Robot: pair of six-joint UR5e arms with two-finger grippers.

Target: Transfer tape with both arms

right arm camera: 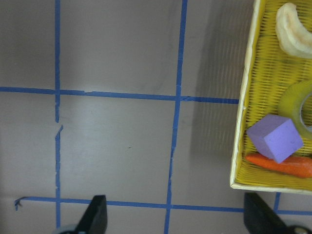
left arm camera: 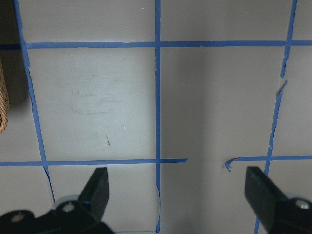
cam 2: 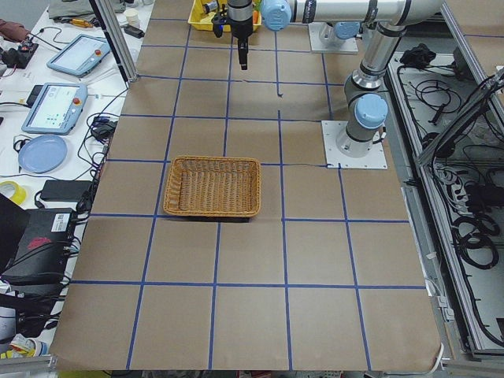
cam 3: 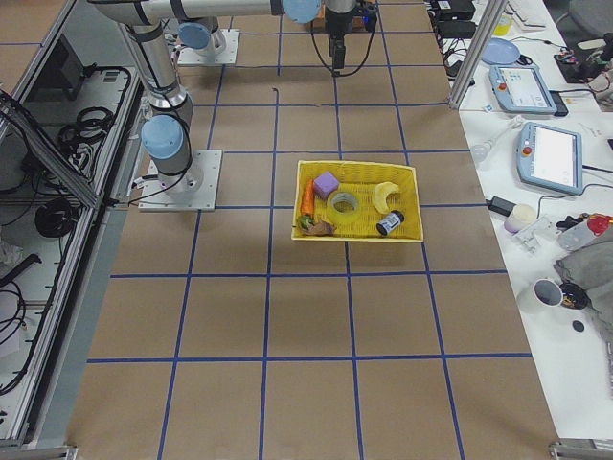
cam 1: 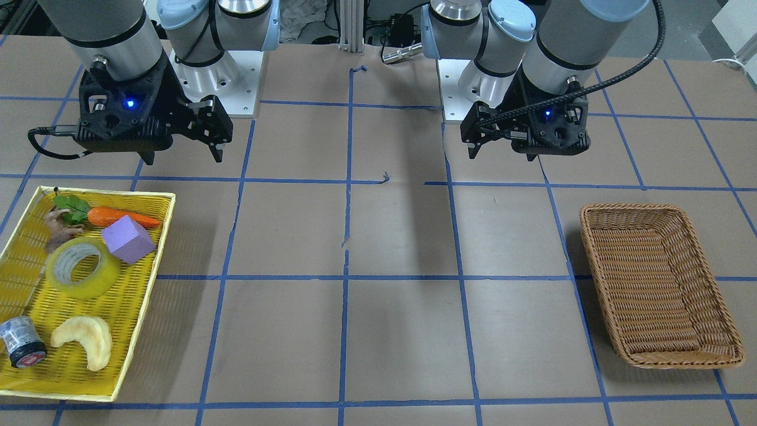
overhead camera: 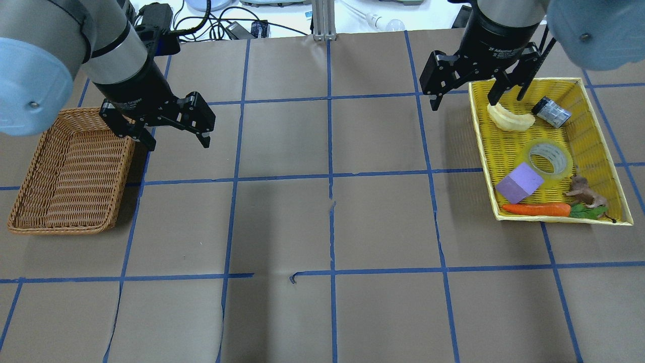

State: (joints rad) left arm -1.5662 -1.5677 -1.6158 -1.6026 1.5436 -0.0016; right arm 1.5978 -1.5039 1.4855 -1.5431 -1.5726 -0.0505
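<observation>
The tape (cam 1: 83, 267), a translucent yellow-green roll with a grey-white core, lies flat in the yellow tray (cam 1: 137, 278). It also shows in the overhead view (overhead camera: 549, 159), the right side view (cam 3: 343, 206), and partly at the edge of the right wrist view (right arm camera: 298, 97). My right gripper (overhead camera: 463, 103) is open and empty, raised beside the tray, well short of the tape. In the front view the right gripper (cam 1: 182, 155) hangs above the tray's far edge. My left gripper (overhead camera: 179, 143) is open and empty, raised beside the wicker basket (overhead camera: 70, 171).
In the tray with the tape are a purple cube (overhead camera: 519, 182), a carrot (overhead camera: 536, 209), a pale crescent toy (overhead camera: 509, 118), a grey can with a red lid (cam 1: 20, 342) and a small brown animal figure (overhead camera: 584, 191). The wicker basket (cam 1: 656, 284) holds nothing. Blue tape lines grid the brown table.
</observation>
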